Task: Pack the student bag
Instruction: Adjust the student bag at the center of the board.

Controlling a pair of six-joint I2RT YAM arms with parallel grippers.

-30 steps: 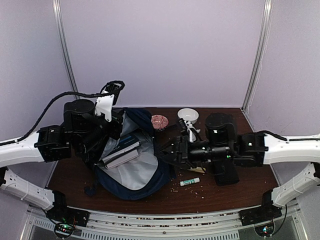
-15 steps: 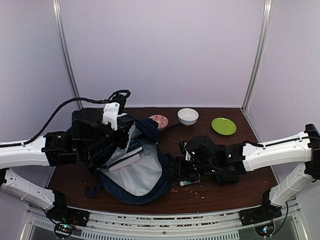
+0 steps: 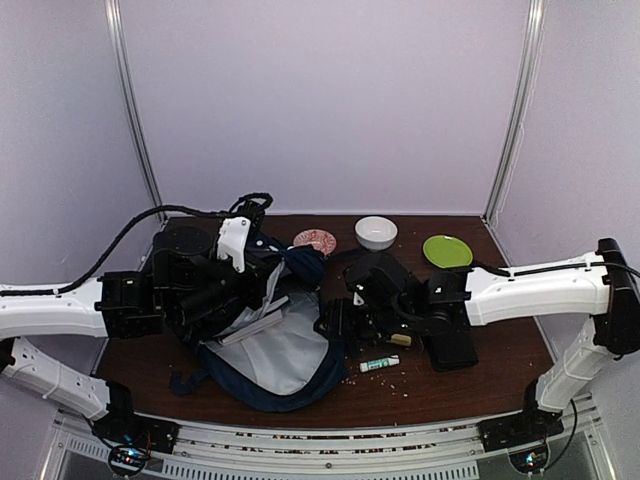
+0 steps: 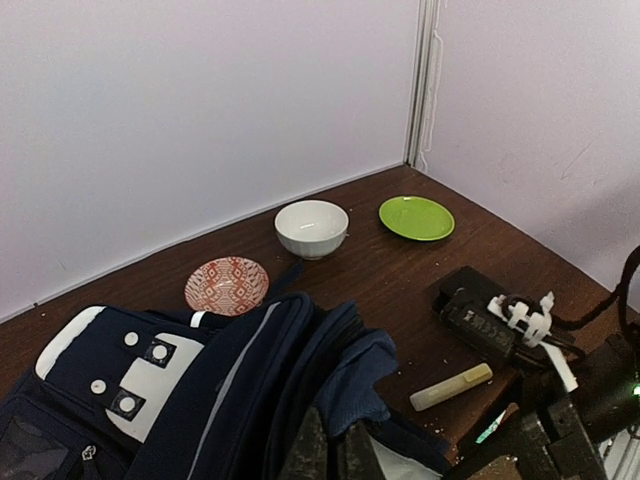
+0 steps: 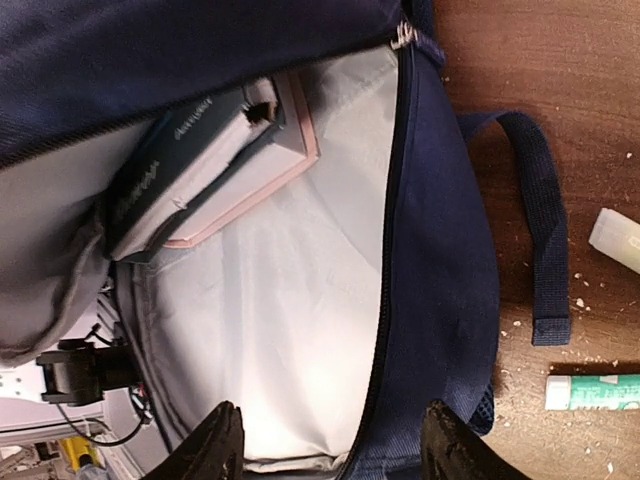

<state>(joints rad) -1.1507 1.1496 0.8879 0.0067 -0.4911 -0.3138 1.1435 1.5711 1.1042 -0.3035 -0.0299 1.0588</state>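
From above, the student bag (image 3: pixel 272 352) lies open on the left half of the brown table (image 3: pixel 455 385), its pale grey lining facing up and books (image 3: pixel 250 325) tucked against its upper side. The left gripper (image 3: pixel 268 292) reaches into the bag's raised top flap, and the right gripper (image 3: pixel 328 322) sits at the bag's right rim. Behind them stand a red patterned bowl (image 3: pixel 314 240), a white bowl (image 3: pixel 376 232) and a green plate (image 3: pixel 447 250). A green-and-white tube (image 3: pixel 379 364) and a yellow marker (image 3: pixel 400 340) lie just right of the bag, among scattered crumbs.

In the left wrist view, the left gripper's fingers (image 4: pixel 305 452) are pressed together on a fold of the bag's navy fabric (only their tips show at the bottom edge).

In the right wrist view, the right gripper's fingers (image 5: pixel 216 440) stand well apart, astride the zipper rim, clamping nothing. The books lean in the upper left of the lining. A dark strap (image 5: pixel 541 230) trails onto the wood, with the tube near its end.
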